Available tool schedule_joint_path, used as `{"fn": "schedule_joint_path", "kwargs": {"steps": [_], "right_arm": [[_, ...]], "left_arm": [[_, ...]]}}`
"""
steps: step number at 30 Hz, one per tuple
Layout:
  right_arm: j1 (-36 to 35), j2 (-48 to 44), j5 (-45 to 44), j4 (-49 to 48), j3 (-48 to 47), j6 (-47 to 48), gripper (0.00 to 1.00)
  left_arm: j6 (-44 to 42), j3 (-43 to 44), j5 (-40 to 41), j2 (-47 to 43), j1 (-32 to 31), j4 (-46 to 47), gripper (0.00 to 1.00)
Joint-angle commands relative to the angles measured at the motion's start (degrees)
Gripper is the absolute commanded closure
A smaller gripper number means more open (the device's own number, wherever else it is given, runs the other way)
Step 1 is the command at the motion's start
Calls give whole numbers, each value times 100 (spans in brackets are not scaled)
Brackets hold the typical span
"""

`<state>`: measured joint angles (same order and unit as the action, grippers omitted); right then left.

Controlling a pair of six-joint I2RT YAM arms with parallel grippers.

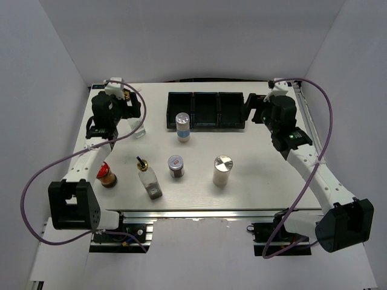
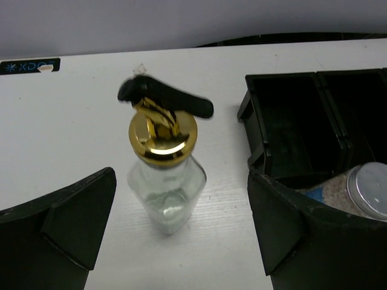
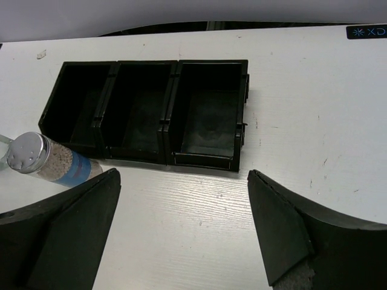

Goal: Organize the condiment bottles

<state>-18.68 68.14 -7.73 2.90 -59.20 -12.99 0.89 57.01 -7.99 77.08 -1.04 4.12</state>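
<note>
Cruet (image 2: 164, 187) beneath wide-spread, downward-tilted left hand (image 2: 180, 202).

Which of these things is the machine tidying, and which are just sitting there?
Being tidied: far cruet, near cruet, blue-labelled shaker, silver-lidded white cylinder, red-capped jar, small brown jar.
Just there: black three-compartment tray.

black three-compartment tray (image 1: 205, 111) at far edge, white table (image 1: 266, 181)
</note>
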Motion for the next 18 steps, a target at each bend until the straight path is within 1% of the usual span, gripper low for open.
{"fn": "schedule_joint_path", "kwargs": {"steps": [1,5,9,12,14,15,16,18], "right_arm": [[48,85,-133,-228,-329,174,11],[66,164,-159,-228,-399,253,11],[83,191,-360,-228,-382,333,11],[75,217,-475,-211,-399,420,11],[83,226,-537,-158,-408,455,11],[83,226,-572,-149,-408,473,11],[83,235,-598,-114,-408,482,11],[83,209,-660,-88,-408,500,11]], "left_arm": [[-9,371,-10,254,-2,493,2],[-35,556,-62,615,-10,581,3],[-71,618,-106,817,-19,642,12],[-88,583,-63,844,-63,766,23],[-282,583,51,879,-81,766,32],[-291,591,95,896,-72,757,37],[-299,635,131,940,-81,713,45],[-317,671,192,976,-81,634,56]]}}
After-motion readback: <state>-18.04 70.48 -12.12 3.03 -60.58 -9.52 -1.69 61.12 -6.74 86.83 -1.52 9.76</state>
